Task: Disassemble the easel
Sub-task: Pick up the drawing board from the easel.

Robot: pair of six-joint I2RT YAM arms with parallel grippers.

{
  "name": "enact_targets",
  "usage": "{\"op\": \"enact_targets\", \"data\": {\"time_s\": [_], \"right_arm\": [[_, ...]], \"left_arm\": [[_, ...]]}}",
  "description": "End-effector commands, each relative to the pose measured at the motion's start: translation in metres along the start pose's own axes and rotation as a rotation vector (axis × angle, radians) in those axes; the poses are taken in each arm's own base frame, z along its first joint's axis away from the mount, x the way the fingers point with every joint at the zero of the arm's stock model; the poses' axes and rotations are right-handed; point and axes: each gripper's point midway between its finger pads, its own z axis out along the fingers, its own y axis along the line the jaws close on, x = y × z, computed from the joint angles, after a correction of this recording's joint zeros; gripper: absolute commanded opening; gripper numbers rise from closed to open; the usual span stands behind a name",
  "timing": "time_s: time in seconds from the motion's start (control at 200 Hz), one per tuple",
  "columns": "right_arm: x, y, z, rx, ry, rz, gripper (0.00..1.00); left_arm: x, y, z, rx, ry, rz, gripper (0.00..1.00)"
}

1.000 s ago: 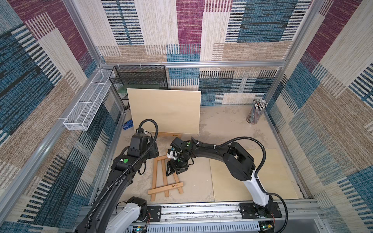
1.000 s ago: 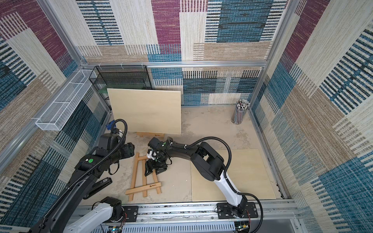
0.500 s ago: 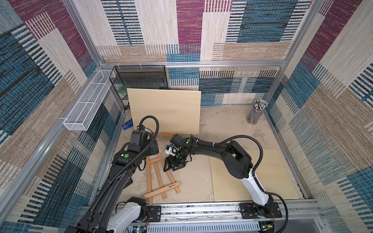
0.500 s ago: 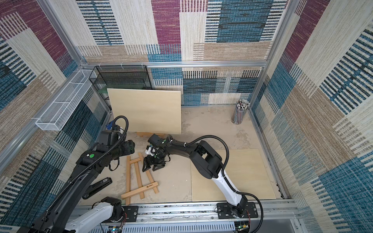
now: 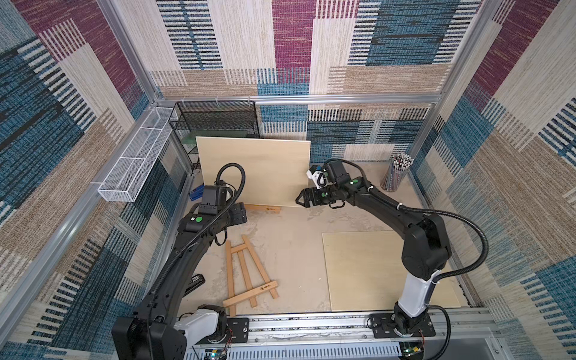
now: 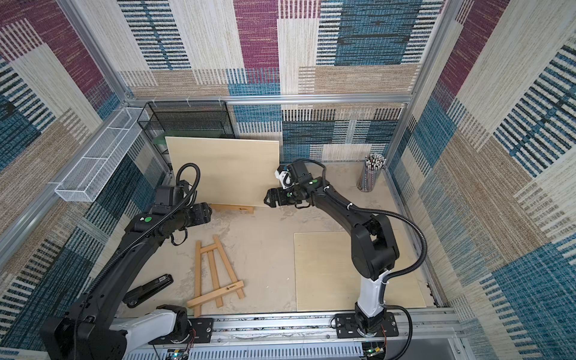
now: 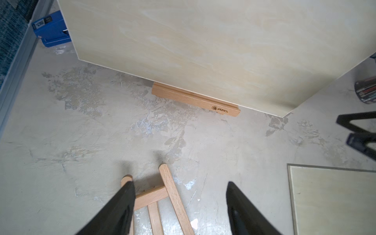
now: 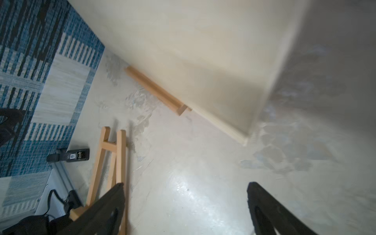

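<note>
The wooden easel frame (image 5: 247, 274) (image 6: 215, 274) lies flat on the table near the front rail, and nothing holds it. Its top ends show in the left wrist view (image 7: 168, 195), below my left gripper (image 7: 180, 183), which hovers open and empty above them (image 5: 240, 216). The wooden ledge of a second easel holds the foot of the leaning board (image 5: 254, 171). My right gripper (image 5: 301, 199) (image 8: 185, 183) hangs wide open and empty by the board's lower right corner, well clear of the frame.
A flat pale panel (image 5: 374, 271) lies at the front right. A cup of pencils (image 5: 397, 174) stands at the back right. A black mesh rack (image 5: 215, 124) and white wire basket (image 5: 137, 156) line the back left. A black stapler (image 6: 149, 290) and blue box (image 7: 51, 30) lie at the left.
My right gripper has let go of the easel frame, opened wide and drawn back up to the board's right corner. The frame now lies loose on the table. The left gripper stayed open.
</note>
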Motion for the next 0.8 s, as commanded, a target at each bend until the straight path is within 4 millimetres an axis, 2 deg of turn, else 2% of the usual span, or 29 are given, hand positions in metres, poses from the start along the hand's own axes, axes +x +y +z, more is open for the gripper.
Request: {"op": "enact_targets", "data": {"time_s": [0.0,0.08,0.16,0.3,0.446,0.621,0.796], "right_arm": [[-0.042,-0.022,-0.025,0.025,-0.193,-0.087,0.95],[-0.056,-0.038,-0.035,-0.008,-0.261,-0.098,0.94],[-0.066,-0.045,-0.036,-0.061,-0.297,-0.133,0.90],[-0.075,-0.041,-0.023,-0.157,-0.313,-0.219,0.84],[-0.081,-0.033,-0.012,-0.271,-0.321,-0.263,0.83],[-0.089,-0.028,0.001,-0.361,-0.317,-0.291,0.80],[-0.093,-0.024,0.016,-0.438,-0.292,-0.298,0.68]], "left_arm": [[-0.016,-0.006,0.004,0.053,-0.015,0.005,0.73],[-0.021,-0.004,0.009,0.076,0.004,-0.004,0.72],[-0.028,0.001,0.014,0.086,0.017,-0.004,0.72],[-0.047,0.012,0.021,0.118,0.004,-0.015,0.74],[-0.072,0.026,0.027,0.158,-0.008,-0.043,0.74],[-0.094,0.030,0.034,0.207,-0.020,-0.015,0.74],[-0.111,0.050,0.038,0.238,-0.049,-0.032,0.74]]}}
